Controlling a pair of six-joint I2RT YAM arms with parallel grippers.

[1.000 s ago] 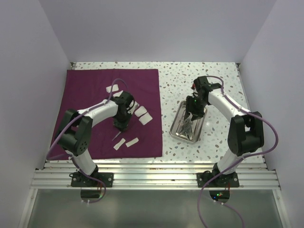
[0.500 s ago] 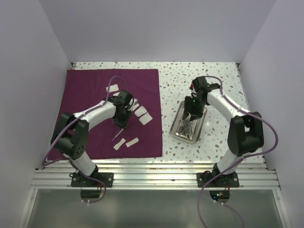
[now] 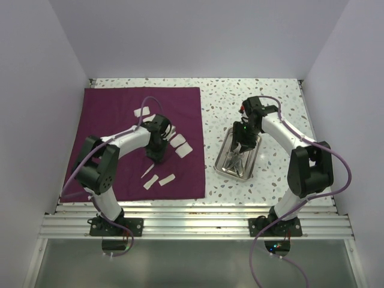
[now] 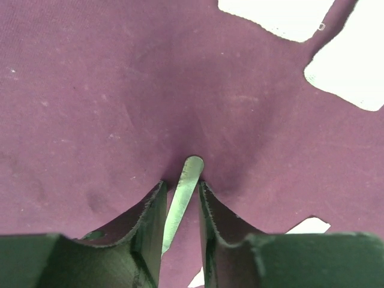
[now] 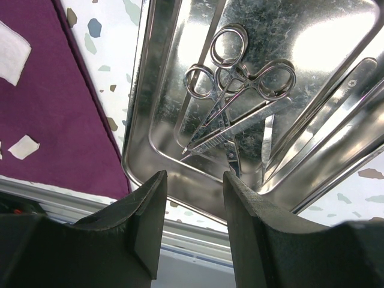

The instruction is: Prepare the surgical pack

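**Inspector:** State of the pack?

**Assessor:** Unassembled. The maroon cloth (image 4: pixel 90 90) lies flat with gauze pads (image 3: pixel 182 149) and a scalpel loose on it. The steel tray (image 5: pixel 144 120), holding scissors (image 5: pixel 240 90), sits beside it.

**Inspector:** Jaws?

**Assessor:** The left gripper (image 4: pixel 181 183) straddles the scalpel, parted, apparently not pinching. The right gripper (image 5: pixel 192 177) hangs parted over the tray, grasping nothing.

**Inspector:** Step and next move?

**Assessor:** Handling the scalpel, by my judgement. Next needs a square pinch on that thin strip.
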